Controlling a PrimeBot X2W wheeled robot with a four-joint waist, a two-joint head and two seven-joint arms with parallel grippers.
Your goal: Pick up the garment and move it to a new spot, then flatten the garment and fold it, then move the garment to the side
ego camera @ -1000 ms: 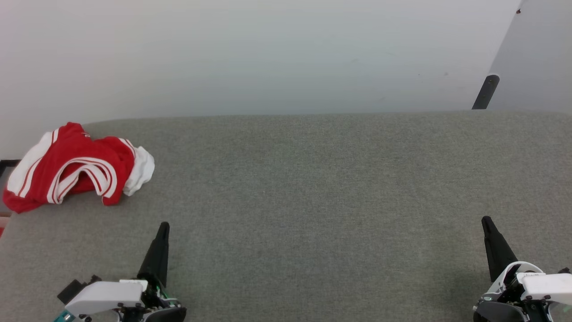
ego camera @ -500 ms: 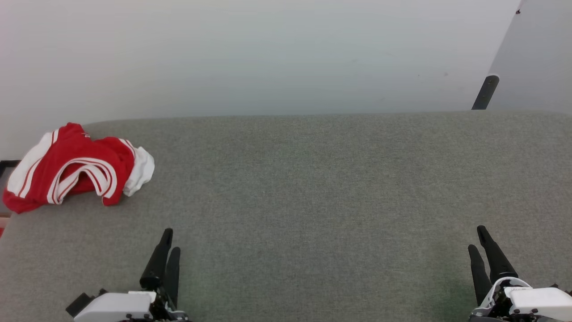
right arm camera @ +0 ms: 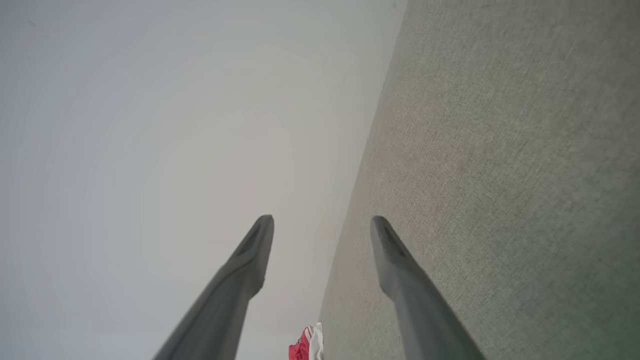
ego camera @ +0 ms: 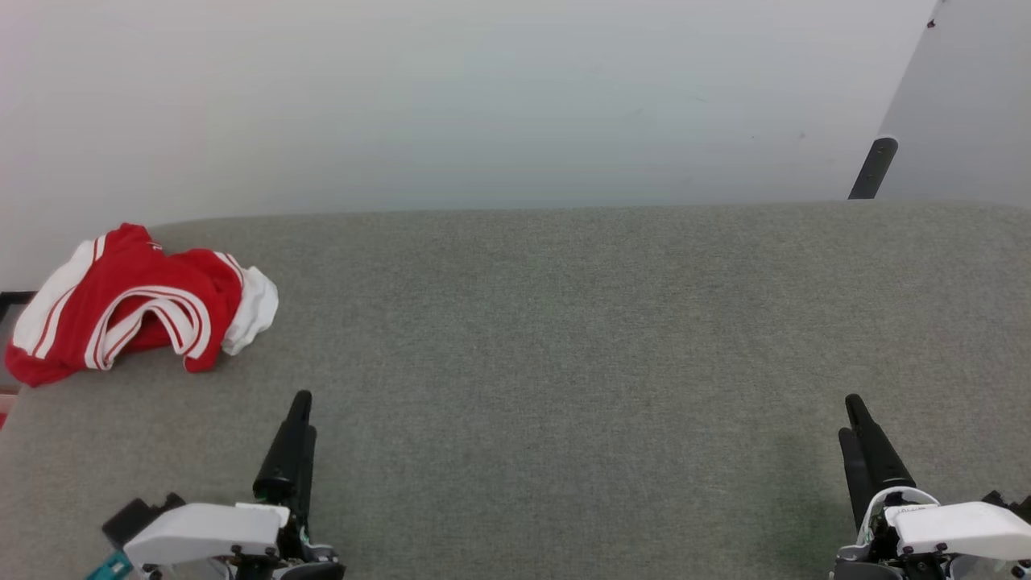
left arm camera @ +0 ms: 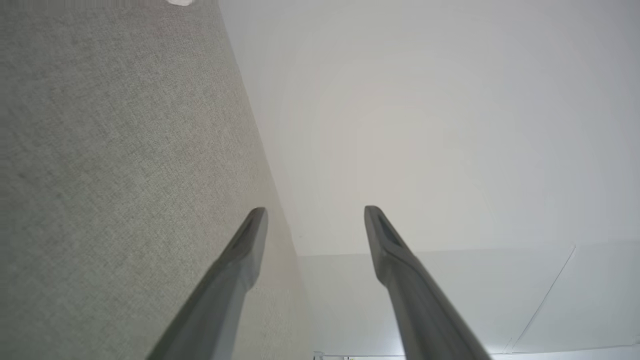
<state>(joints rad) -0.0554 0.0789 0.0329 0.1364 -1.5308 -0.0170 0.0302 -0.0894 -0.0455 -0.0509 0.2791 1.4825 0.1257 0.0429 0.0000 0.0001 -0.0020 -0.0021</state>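
Observation:
The garment [ego camera: 133,304], red with white sleeves and white-and-red striped trim, lies crumpled at the far left of the grey table [ego camera: 564,338]; a small red and white bit of it [right arm camera: 306,345] shows in the right wrist view. My left gripper [ego camera: 302,415] hovers near the front edge, below and right of the garment, apart from it. Its jaws [left arm camera: 315,215] stand open with nothing between them. My right gripper [ego camera: 850,419] is at the front right, far from the garment, and its jaws [right arm camera: 322,222] are open and empty too.
A pale wall runs behind the table's far edge. A dark post [ego camera: 874,167] leans at the back right. The garment hangs close to the table's left edge.
Both grippers went from shut to open. Each dipped toward the front edge, then came slightly forward again. The garment has not moved.

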